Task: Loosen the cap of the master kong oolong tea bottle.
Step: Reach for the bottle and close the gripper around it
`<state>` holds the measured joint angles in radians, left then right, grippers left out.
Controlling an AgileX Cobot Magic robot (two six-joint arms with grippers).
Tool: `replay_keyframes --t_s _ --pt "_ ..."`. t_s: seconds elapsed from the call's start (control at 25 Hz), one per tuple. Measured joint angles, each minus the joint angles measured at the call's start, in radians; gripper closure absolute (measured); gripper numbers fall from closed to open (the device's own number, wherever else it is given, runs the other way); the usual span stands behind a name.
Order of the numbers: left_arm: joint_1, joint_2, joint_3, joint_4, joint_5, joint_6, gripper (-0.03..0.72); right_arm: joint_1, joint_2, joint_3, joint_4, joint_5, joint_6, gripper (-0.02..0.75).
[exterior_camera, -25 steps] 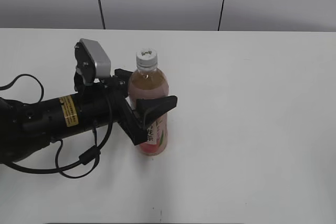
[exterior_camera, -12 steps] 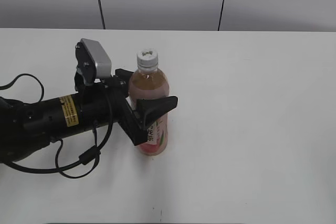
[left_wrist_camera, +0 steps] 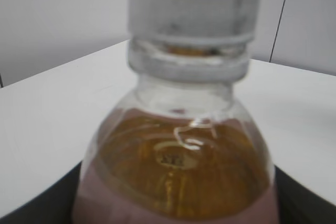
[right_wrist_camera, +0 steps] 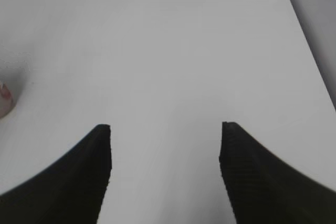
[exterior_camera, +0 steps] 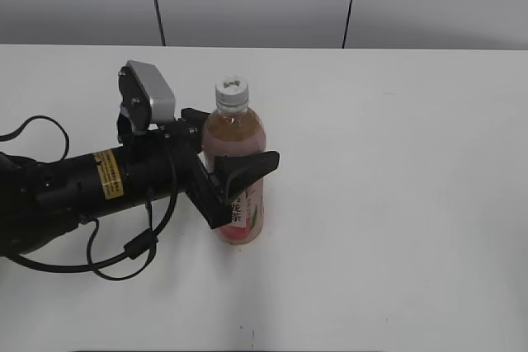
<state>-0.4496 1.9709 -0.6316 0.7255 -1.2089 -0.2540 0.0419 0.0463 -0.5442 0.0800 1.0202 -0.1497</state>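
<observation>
The master kong oolong tea bottle (exterior_camera: pixel 234 131) stands upright on the white table, with pale amber tea and a pink-and-white label low down. Its white ribbed cap (exterior_camera: pixel 231 93) is on the neck. My left gripper (exterior_camera: pixel 233 152) comes in from the left and is shut on the bottle's body below the shoulder, one black finger in front and one behind. The left wrist view shows the bottle (left_wrist_camera: pixel 178 161) and cap (left_wrist_camera: pixel 194 3) very close and blurred. My right gripper (right_wrist_camera: pixel 165 129) is open and empty over bare table; it is out of the exterior view.
The white table (exterior_camera: pixel 396 162) runs back to a grey panelled wall. The left arm's black body and cables (exterior_camera: pixel 91 195) lie across the table's left side. A pink sliver of the bottle's base (right_wrist_camera: pixel 4 100) shows at the left edge of the right wrist view.
</observation>
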Motion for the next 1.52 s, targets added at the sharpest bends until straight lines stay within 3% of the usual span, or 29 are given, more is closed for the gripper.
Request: replay_keyframes --t_s 0.12,0.36,0.56,0.72,0.92,1.16,1.52 --pt "0.000 0.000 0.000 0.000 0.000 0.000 0.244 0.000 0.149 -0.048 0.002 -0.106 -0.007 0.267" --pt "0.000 0.000 0.000 0.000 0.000 0.000 0.244 0.000 0.538 -0.213 0.092 -0.138 -0.173 0.301" --pt "0.000 0.000 0.000 0.000 0.000 0.000 0.244 0.000 0.869 -0.430 0.220 -0.072 -0.327 0.304" --pt "0.000 0.000 0.000 0.000 -0.001 0.000 0.244 0.036 1.079 -0.620 0.250 0.043 -0.395 0.307" --pt "0.000 0.000 0.000 0.001 -0.002 0.000 0.244 0.167 1.323 -0.882 0.193 0.172 -0.405 0.307" --pt "0.000 0.000 0.000 0.001 -0.002 0.000 0.244 0.355 1.565 -1.165 0.125 0.185 -0.282 0.307" --pt "0.000 0.000 0.000 0.002 -0.002 0.000 0.244 0.601 1.719 -1.252 0.112 0.192 -0.032 0.307"
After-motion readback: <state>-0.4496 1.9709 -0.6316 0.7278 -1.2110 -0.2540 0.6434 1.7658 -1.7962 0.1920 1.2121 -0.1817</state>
